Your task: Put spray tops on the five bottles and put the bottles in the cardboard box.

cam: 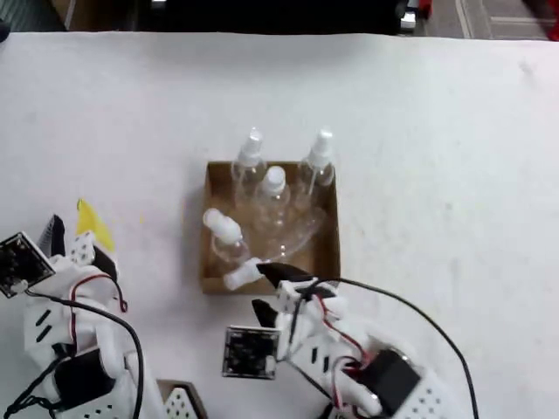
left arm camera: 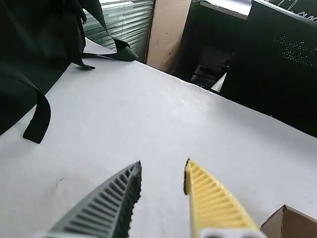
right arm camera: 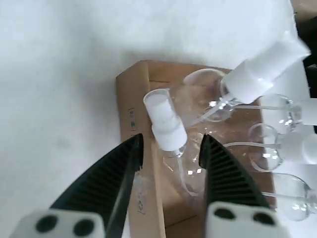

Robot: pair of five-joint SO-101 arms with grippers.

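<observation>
One white table carries everything. On it, at the middle, sits one open cardboard box, and two arms stand at the near edge, one to the near left of the box and one just near of it.

Five clear bottles are in the box, each wearing a white spray top, so five tops in all. Four stand upright: one at the far left corner, one at the far right corner, one in the middle and one by the left wall. The fifth bottle lies tilted on its side, its spray top pointing near and left over the box's near wall.

The right gripper is at that near wall, its two black fingers spread apart. In the right wrist view the gripper has the fifth bottle's top between its fingers, with a gap on each side, so nothing is grasped.

The left gripper is well to the left of the box, over bare table. Its grey and yellow fingers are parted and hold nothing; a corner of the box shows beside them.
</observation>
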